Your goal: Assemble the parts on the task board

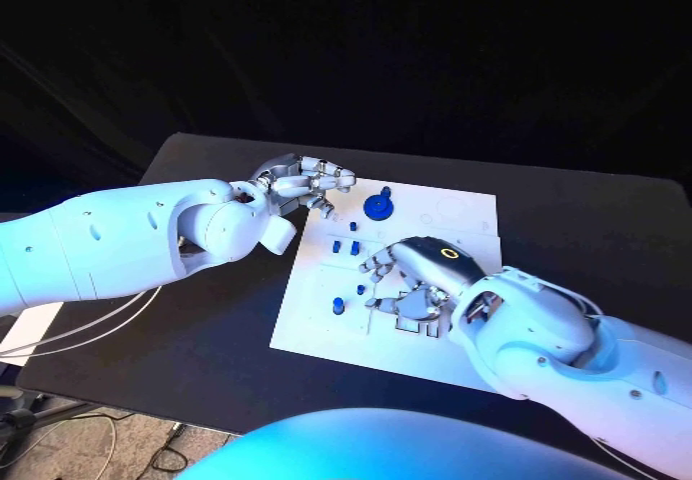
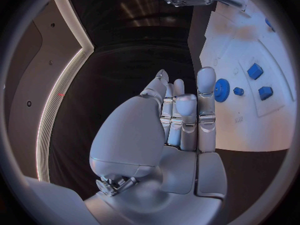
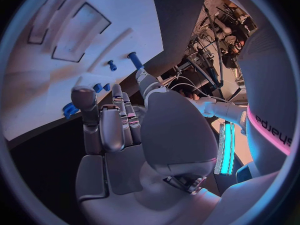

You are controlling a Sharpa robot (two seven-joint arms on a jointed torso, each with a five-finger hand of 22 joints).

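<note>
Task board (image 1: 325, 320): white plate lying flat at the middle of the black surface (image 1: 173, 350), long axis running away from the robot, slightly skewed. Parts: one round blue gear (image 1: 378, 207) near the far end of the board, flat face up; several small blue pieces (image 1: 346, 246) standing or lying in a loose line along the board's left side, with one (image 1: 339, 305) nearer the robot; their exact orientation is too small to tell. Right hand (image 1: 415, 275): over the board's centre, palm down, fingers curled toward the plate; it pinches no part. Left hand (image 1: 300, 183): at the board's far left corner, just beside the gear, fingers drawn together and fairly straight in the wrist view, nothing seen between them. Step in hand, as judged: moving the right hand to fetch a small piece. Handling note: keep the piece upright and aligned over its recess before pressing down; left hand would do well to steady the board's edge, lest the plate slide.
</note>
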